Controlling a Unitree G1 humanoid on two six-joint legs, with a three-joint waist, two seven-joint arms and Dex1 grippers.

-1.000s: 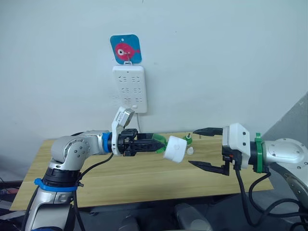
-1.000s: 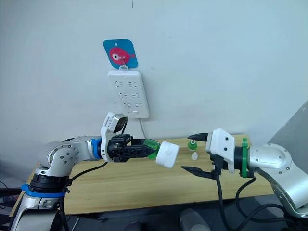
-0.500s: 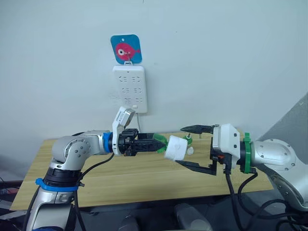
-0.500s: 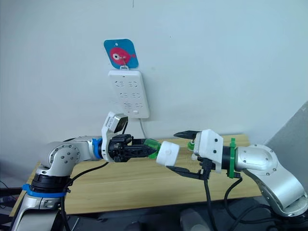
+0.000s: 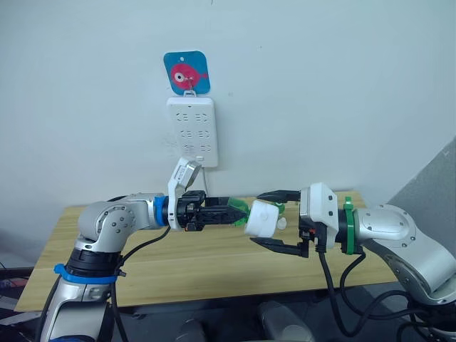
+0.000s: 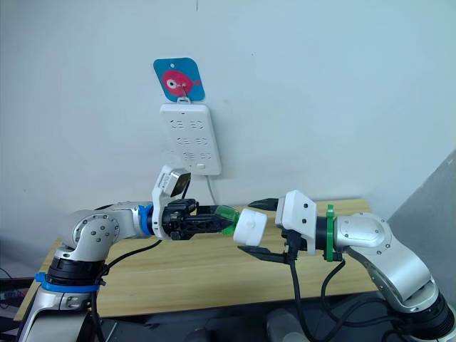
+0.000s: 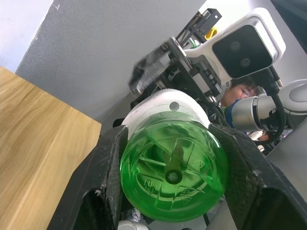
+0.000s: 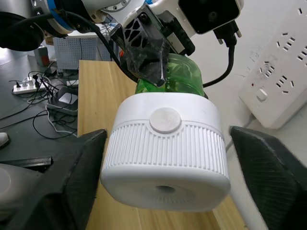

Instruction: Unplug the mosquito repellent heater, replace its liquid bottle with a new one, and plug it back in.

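Right wrist view: heater (image 8: 165, 158) between open right tool (image 5: 269, 219) fingers.

Green bottle (image 7: 173, 176) hides most of heater (image 7: 165, 101) in left wrist view; only a white rim shows. Heater prongs not visible any view. Small items on table behind heater (image 5: 282, 222) too small to ID. Power strip (image 8: 279, 72) cut by frame edge in right wrist view. Person (image 7: 238, 91) partly hidden behind arm.
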